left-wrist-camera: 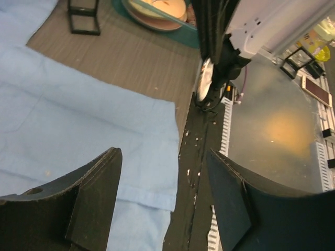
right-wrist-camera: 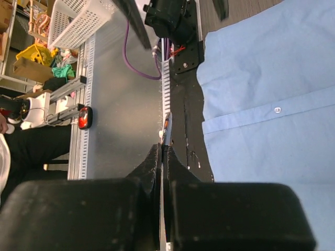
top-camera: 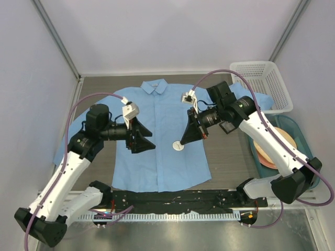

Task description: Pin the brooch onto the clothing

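Brooch (top-camera: 179, 147) in right gripper (top-camera: 183, 141) over shirt (top-camera: 157, 115)

Table (top-camera: 230, 167) seen from above at 6 o'clock, left wrist view aimed low toward 3 o'clock, right toward 8, shirt (top-camera: 157, 167) shared closely.

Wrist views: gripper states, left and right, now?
Left gripper: open, holding nothing.
Right gripper: closed on a thin edge-on piece, apparently the brooch.
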You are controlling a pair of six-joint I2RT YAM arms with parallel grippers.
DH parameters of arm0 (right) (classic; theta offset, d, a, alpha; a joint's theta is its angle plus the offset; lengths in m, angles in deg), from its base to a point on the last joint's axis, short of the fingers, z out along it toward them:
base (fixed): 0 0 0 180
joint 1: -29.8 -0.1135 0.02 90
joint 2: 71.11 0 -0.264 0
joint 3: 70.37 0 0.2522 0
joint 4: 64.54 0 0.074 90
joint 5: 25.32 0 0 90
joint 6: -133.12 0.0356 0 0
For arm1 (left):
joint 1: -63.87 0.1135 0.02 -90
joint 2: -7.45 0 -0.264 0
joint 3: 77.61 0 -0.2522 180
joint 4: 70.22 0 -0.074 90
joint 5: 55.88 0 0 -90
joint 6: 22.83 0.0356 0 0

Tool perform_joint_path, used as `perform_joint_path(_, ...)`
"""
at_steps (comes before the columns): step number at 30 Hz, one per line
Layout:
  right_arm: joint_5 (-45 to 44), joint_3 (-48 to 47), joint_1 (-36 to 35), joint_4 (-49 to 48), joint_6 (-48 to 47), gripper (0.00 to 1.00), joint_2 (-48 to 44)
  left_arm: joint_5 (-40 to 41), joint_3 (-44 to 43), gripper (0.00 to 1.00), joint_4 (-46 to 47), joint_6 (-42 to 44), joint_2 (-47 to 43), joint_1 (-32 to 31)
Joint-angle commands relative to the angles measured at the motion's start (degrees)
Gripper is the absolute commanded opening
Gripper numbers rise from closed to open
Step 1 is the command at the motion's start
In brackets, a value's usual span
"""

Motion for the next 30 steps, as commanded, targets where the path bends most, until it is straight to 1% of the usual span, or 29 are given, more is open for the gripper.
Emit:
perform_joint_path(1, 2.2, 0.2, 0.0, -6.6, 7.2, 0.01, -1.7, 7.2, 0.7, 0.71, 15.4, -9.9, 3.1, -8.6)
perform_joint_path(3, 0.8, 0.5, 0.1, -8.5, 9.9, 0.01, -2.1, 10.1, 1.1, 0.75, 18.8, -13.4, 5.0, -9.9)
perform_joint_path(5, -1.0, 1.7, 0.1, -11.4, 12.0, 0.01, -2.3, 11.0, 1.4, 0.75, 19.9, -16.3, 6.0, -11.1)
perform_joint_path(7, -2.5, 4.7, 0.0, -15.0, 16.9, 0.01, -4.3, 12.1, 2.1, 0.75, 22.1, -18.1, 6.7, -12.0)
perform_joint_path(8, -3.8, 6.2, 0.0, -21.3, 19.4, 0.01, -5.2, 12.0, 2.6, 0.75, 23.5, -19.1, 6.7, -12.1)
perform_joint_path(9, -4.5, 7.8, -0.1, -24.4, 22.3, 0.01, -7.6, 11.8, 3.2, 0.74, 25.0, -20.4, 6.9, -12.3)
perform_joint_path(10, -5.0, 10.5, -0.4, -27.3, 26.4, 0.01, -8.4, 10.9, 3.8, 0.73, 28.5, -21.6, 7.4, -12.6)
perform_joint_path(11, -5.6, 11.5, -0.5, -31.4, 28.2, 0.01, -9.2, 10.3, 5.0, 0.72, 30.0, -24.0, 7.6, -12.7)
perform_joint_path(12, -5.9, 12.2, -1.1, -32.2, 29.1, 0.01, -9.6, 10.0, 5.5, 0.71, 33.4, -24.8, 7.9, -12.8)
perform_joint_path(15, -7.5, 12.9, -1.1, -32.0, 29.9, 0.01, -9.9, 8.3, 7.6, 0.66, 37.3, -26.7, 8.0, -12.8)
perform_joint_path(24, -9.6, 14.0, -1.1, -32.6, 30.6, 0.01, -9.9, 7.3, 10.2, 0.63, 43.1, -29.6, 7.7, -12.9)
perform_joint_path(30, -10.5, 13.9, -1.1, -32.9, 31.1, 0.01, -9.6, 6.2, 11.3, 0.63, 45.3, -30.2, 7.4, -13.2)
